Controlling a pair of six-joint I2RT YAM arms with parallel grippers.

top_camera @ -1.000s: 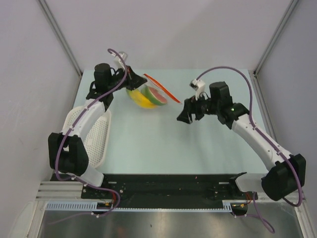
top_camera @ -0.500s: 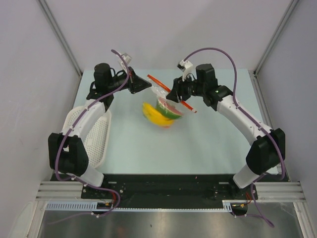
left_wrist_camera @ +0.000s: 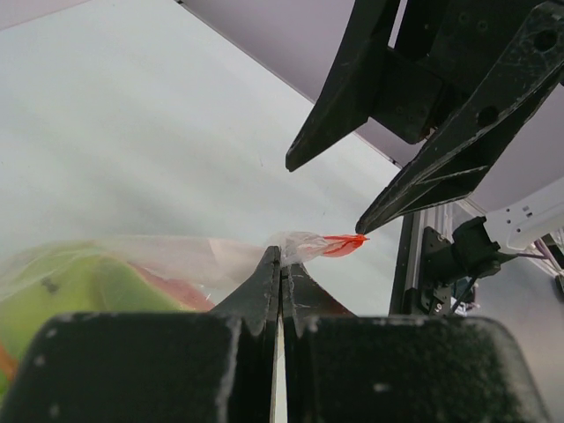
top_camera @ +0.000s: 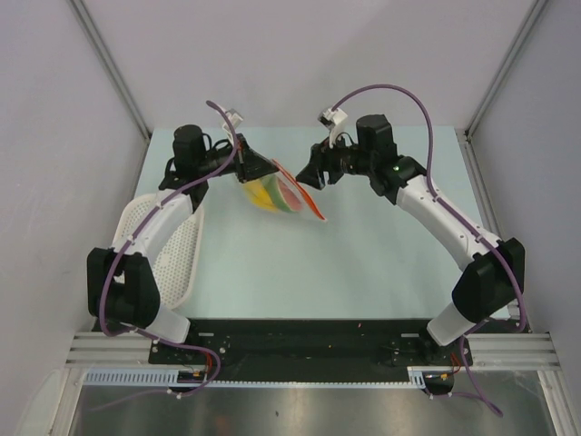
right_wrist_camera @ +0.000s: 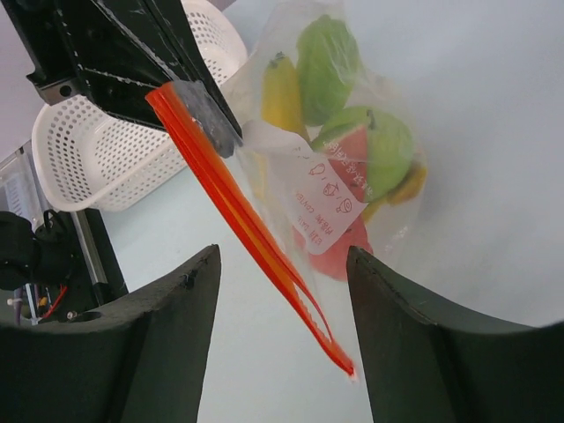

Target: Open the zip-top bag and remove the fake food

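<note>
The zip-top bag [top_camera: 275, 196] hangs above the table, clear plastic with a red zip strip [right_wrist_camera: 240, 220] running diagonally. My left gripper [left_wrist_camera: 280, 261] is shut on the bag's top corner beside the strip's end [left_wrist_camera: 342, 244]. Inside the bag is the fake food: a yellow banana [right_wrist_camera: 281, 95], a round green fruit [right_wrist_camera: 328, 60] and a red-and-green slice [right_wrist_camera: 352, 150]. My right gripper [right_wrist_camera: 282, 257] is open, its fingers either side of the strip's lower part without touching it. The strip's two tracks part slightly near the lower end. In the top view the right gripper [top_camera: 307, 176] faces the left gripper [top_camera: 261, 169].
A white perforated basket [top_camera: 177, 254] lies along the table's left edge under the left arm. The pale table [top_camera: 381, 263] stretches in front and to the right. Grey walls with metal rails enclose the back and sides.
The right arm swung in from the right to the bag and now stands open astride the red strip. The bag swung out and back toward the left gripper, which kept its hold.
</note>
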